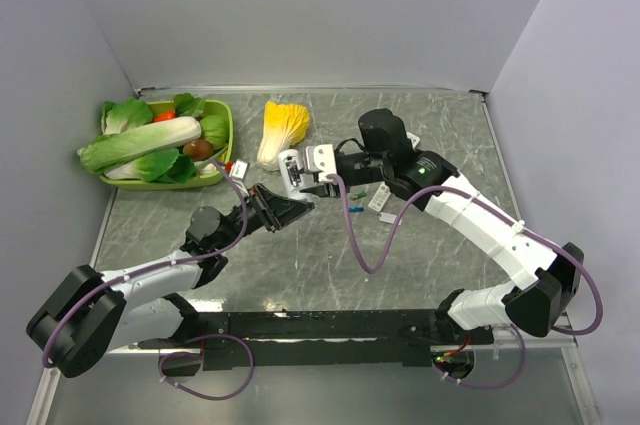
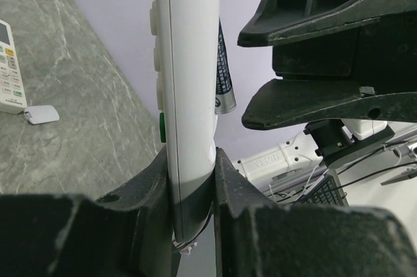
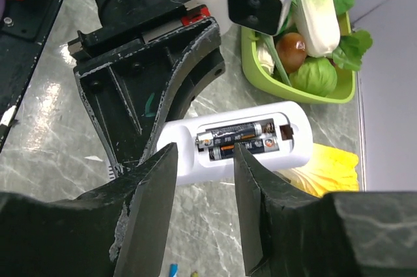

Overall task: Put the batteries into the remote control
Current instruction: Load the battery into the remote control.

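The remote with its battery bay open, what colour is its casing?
White. The remote shows best in the right wrist view.

Two remotes (image 2: pixel 189 62) (image 2: pixel 10 68), one fitted battery (image 3: pixel 238 135)

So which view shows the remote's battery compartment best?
Right wrist: the battery compartment faces it, open, with two batteries inside. Left wrist sees the remote edge-on, with the compartment barely visible; top external shows it tiny.

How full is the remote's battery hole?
Looks full: two batteries lie side by side in the remote, one with an end sticking out.
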Controlling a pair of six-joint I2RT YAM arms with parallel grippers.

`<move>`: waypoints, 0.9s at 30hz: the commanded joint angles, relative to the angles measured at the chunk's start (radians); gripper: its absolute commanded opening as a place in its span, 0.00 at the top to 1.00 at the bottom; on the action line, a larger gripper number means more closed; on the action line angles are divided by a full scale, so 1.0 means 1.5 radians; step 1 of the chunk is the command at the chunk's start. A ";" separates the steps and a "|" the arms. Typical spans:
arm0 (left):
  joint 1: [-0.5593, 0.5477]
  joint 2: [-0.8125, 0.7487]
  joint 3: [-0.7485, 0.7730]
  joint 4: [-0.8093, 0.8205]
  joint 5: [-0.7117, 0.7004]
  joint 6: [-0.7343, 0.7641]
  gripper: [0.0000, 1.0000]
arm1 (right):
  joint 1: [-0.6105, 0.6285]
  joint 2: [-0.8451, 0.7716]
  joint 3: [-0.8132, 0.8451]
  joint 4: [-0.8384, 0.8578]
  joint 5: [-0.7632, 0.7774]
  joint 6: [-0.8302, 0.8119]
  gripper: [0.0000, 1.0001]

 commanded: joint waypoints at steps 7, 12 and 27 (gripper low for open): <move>0.002 0.006 0.036 0.048 0.031 0.007 0.98 | -0.003 0.007 0.016 0.031 -0.042 -0.046 0.54; 0.002 0.009 0.038 0.053 0.035 0.007 0.98 | -0.003 0.013 0.008 0.048 -0.035 -0.047 0.55; 0.002 0.006 0.039 0.050 0.038 0.010 0.98 | -0.003 0.032 -0.001 0.038 -0.045 -0.057 0.59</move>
